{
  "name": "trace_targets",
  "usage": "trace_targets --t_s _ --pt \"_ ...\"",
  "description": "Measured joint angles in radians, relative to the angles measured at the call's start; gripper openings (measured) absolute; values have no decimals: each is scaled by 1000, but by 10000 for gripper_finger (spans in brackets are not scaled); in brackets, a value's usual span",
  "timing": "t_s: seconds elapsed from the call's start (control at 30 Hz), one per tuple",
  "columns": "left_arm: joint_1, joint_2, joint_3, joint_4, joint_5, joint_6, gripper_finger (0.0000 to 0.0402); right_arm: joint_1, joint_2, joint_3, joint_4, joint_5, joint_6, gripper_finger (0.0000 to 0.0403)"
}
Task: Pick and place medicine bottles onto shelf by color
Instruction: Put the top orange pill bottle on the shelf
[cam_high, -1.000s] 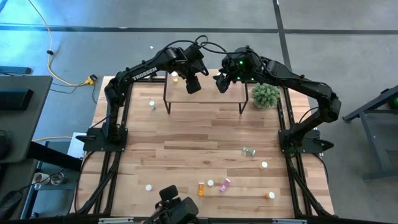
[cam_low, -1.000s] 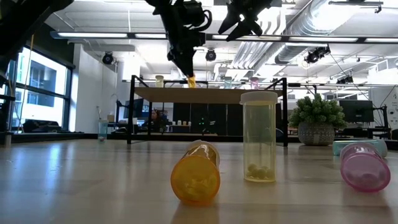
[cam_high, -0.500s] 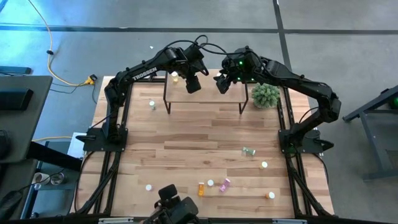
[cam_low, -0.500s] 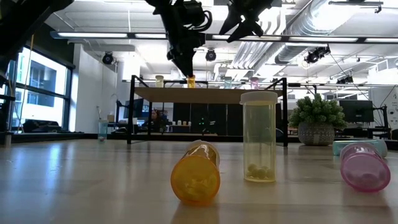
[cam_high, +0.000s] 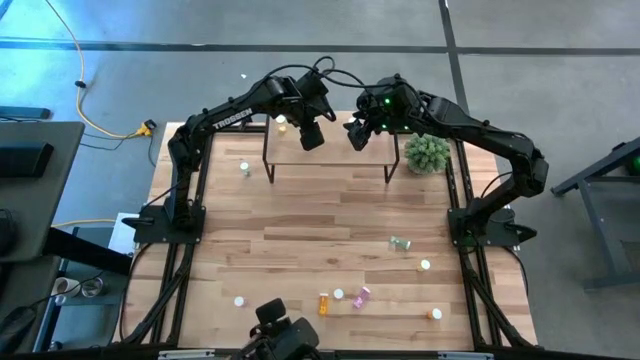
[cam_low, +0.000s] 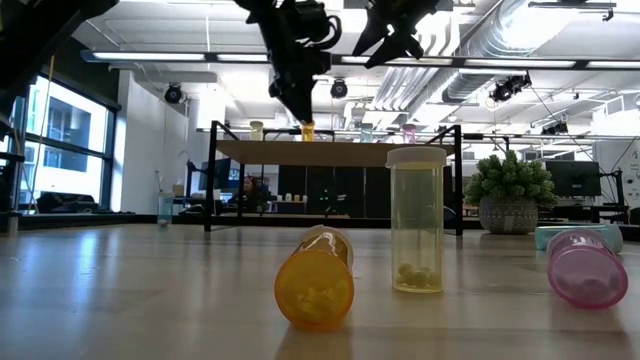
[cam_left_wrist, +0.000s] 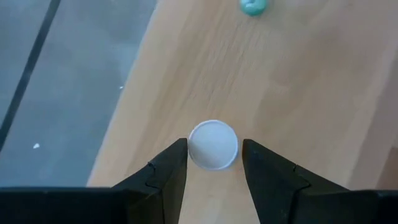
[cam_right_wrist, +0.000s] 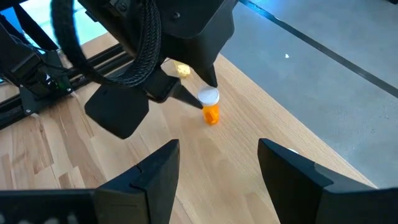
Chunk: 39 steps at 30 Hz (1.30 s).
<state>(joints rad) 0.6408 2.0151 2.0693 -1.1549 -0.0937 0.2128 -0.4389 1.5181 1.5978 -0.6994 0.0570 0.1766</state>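
The shelf (cam_high: 335, 152) stands at the table's far edge. My left gripper (cam_high: 308, 137) hangs over its left part, pointing steeply down, part open around an orange medicine bottle (cam_right_wrist: 211, 112) with a white cap that stands upright on the board. My right gripper (cam_high: 355, 135) hovers open above the shelf's middle and holds nothing. A yellow bottle (cam_high: 281, 122) stands on the shelf's far left corner. In the low view, two more bottles (cam_low: 408, 132) stand farther right on the shelf. Several bottles lie or stand on the near part of the table, among them an orange one (cam_high: 323, 303) and a pink one (cam_high: 361, 297). My left gripper has the orange bottle's white cap (cam_left_wrist: 212, 144) between its two fingertips (cam_left_wrist: 177, 158), one on each side. The fingers come from above, slanting down. The bottle stays upright with its base on the shelf board (cam_left_wrist: 280, 93).
A green plant ball (cam_high: 427, 152) sits just right of the shelf. A single bottle (cam_high: 244, 167) stands on the table left of the shelf. In the low view, a yellow bottle (cam_low: 416, 220) stands close to the camera between a lying orange bottle (cam_low: 314, 280) and a lying pink one (cam_low: 586, 268).
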Motion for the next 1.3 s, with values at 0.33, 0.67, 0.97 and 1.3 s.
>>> trace_targets --t_s 0.33,0.67,0.97,1.3 --pt "-9 -15 1 0 3 -19 145 0 0 0 0 0 1 208" --pt "-6 -35 1 -1 -7 -8 145 0 0 0 0 0 1 208" --pt "-6 -105 1 -15 -19 -3 145 0 0 0 0 0 1 208" --pt "-15 -210 -87 -32 176 -57 145 0 0 0 0 0 -2 208"
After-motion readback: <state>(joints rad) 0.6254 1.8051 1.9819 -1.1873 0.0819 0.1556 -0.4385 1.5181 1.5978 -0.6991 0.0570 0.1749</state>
